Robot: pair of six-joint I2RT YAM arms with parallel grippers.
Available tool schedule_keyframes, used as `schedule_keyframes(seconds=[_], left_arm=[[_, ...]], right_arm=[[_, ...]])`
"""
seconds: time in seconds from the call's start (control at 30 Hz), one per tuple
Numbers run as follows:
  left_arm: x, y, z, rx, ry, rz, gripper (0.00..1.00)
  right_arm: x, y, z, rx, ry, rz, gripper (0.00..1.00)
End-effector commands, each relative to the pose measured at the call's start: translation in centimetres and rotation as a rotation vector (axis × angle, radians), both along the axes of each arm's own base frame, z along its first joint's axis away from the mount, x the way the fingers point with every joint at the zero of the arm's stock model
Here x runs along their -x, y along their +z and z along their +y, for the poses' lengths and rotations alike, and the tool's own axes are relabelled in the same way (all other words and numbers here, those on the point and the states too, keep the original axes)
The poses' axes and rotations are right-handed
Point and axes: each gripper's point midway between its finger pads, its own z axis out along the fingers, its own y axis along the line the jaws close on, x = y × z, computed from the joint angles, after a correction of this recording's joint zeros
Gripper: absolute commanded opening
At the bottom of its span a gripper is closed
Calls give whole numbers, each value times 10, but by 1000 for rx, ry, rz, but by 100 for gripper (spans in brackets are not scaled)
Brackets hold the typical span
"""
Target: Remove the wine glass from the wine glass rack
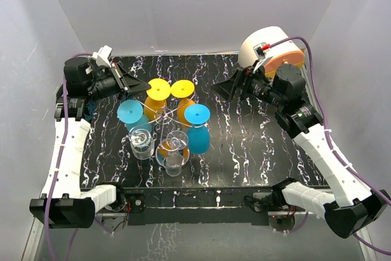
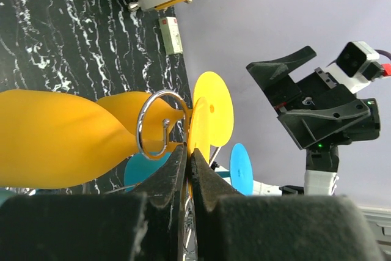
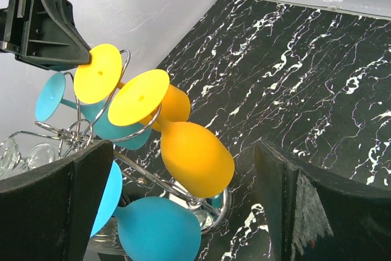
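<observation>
White-shelled left arm (image 1: 66, 145) and right arm (image 1: 333, 160), black joints; purple cables (image 1: 308, 46) run behind the black left gripper (image 1: 142, 88) and right gripper (image 1: 219, 90).

Bright, even, diffuse light inside white walls; shadows soft and faint. Table (image 1: 244, 151) glossy, with mild sheen and no hard glare. Overhead view sharp throughout. Rack (image 2: 138, 128) wire shows small glints. Left fingers (image 2: 165, 194) dark, slightly soft. Right fingers (image 3: 49, 206) blurred, underexposed; yellow glass (image 3: 194, 156) sharp.
</observation>
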Motion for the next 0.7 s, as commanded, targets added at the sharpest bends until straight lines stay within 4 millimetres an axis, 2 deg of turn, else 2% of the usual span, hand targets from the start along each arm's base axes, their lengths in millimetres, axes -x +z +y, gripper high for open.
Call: schedule_keyframes(seconds=[0.0, 0.67], left_arm=[[14, 12, 4, -44, 26, -33, 0], [14, 20, 31, -201, 198, -37, 0]], right_arm=[[1, 25, 0, -39, 5, -81, 98], [7, 28, -1, -44, 14, -87, 98]])
